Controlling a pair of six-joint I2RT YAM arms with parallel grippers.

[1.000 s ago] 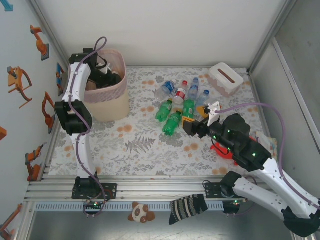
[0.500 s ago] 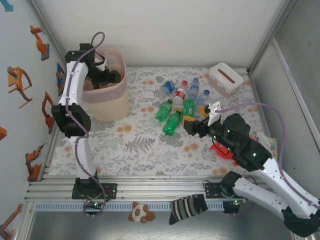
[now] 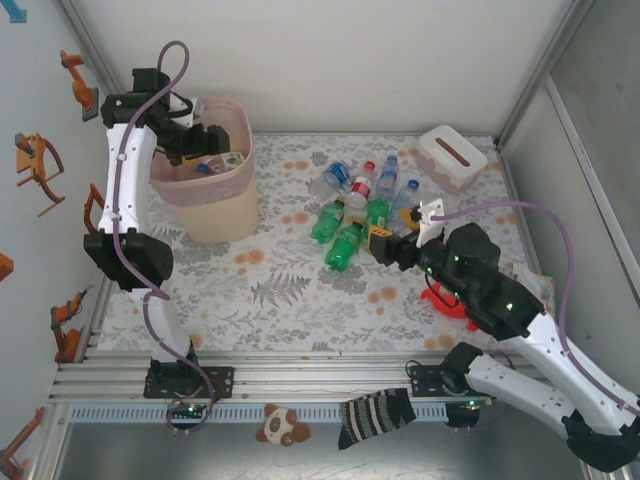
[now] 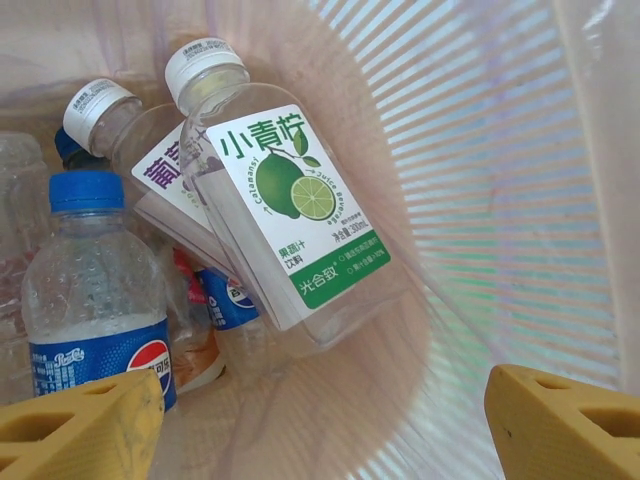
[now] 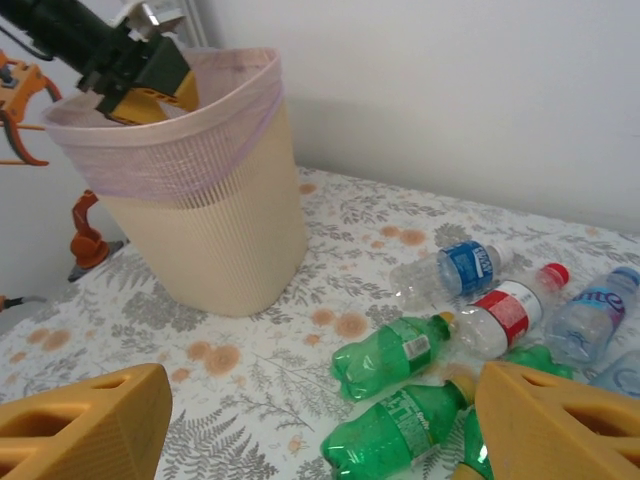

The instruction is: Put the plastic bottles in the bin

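The bin (image 3: 215,215), cream with a pink liner, stands at the back left. My left gripper (image 3: 203,143) hangs open over its mouth, nothing between its yellow fingertips (image 4: 80,430). Inside the bin (image 4: 500,200) lie a lime-label bottle (image 4: 285,215), a blue-capped Pepsi bottle (image 4: 95,290) and a purple-label bottle (image 4: 150,150). Several plastic bottles (image 3: 360,205) lie clustered mid-table: green ones (image 5: 395,355), a red-label one (image 5: 505,315) and a clear blue-label one (image 5: 455,270). My right gripper (image 3: 392,230) hovers open at the cluster's near right side, with the green bottle (image 5: 400,430) below its jaws.
A white tissue box (image 3: 452,157) sits at the back right. A red toy figure (image 3: 450,300) lies under the right arm. Between the bin (image 5: 200,230) and the bottles is bare floral tablecloth (image 3: 280,280). Grey walls close in both sides.
My left gripper has opened and risen from deep inside the bin to above its rim. The right gripper has edged slightly toward the bottles.
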